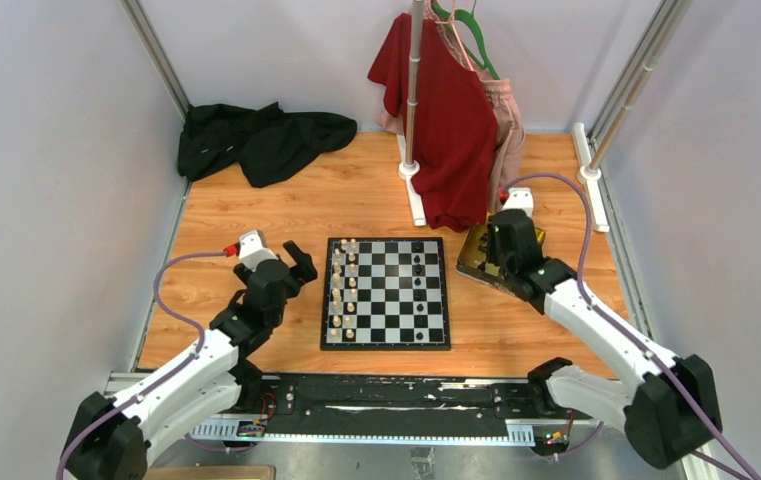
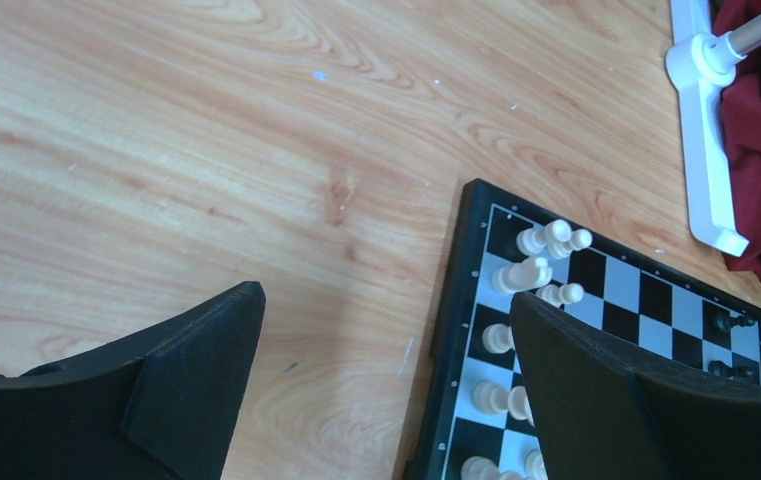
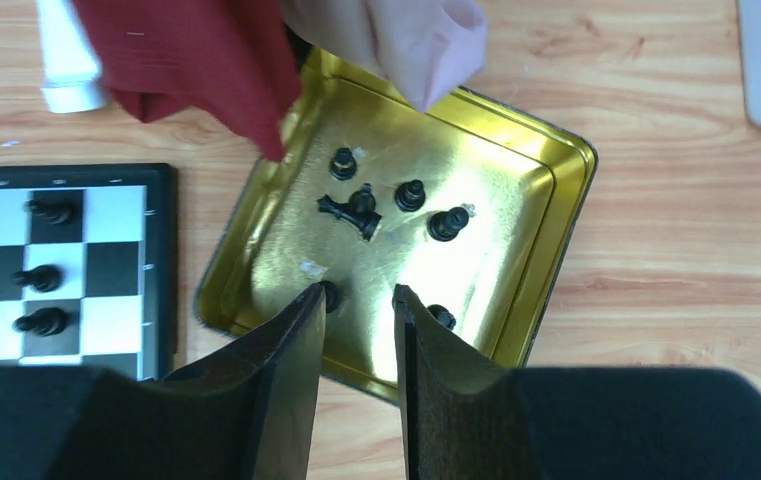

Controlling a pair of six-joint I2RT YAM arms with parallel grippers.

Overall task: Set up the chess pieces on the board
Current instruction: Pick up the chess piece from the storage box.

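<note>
In the right wrist view, my right gripper point(image 3: 358, 292) covers the near rim of the tray point(image 3: 566, 200) and half-hides two black pieces point(image 3: 442, 316). A red garment point(image 3: 196, 60) masks the tray's far corner. The board point(image 3: 161, 260) is cut off at the left edge. Piece types: some look like pawns.

Bright even light; soft shadows; glare on gold tray point(image 3: 516, 180).

Left end effector point(image 2: 386, 296) wide open — right end effector point(image 3: 358, 292) ajar
</note>
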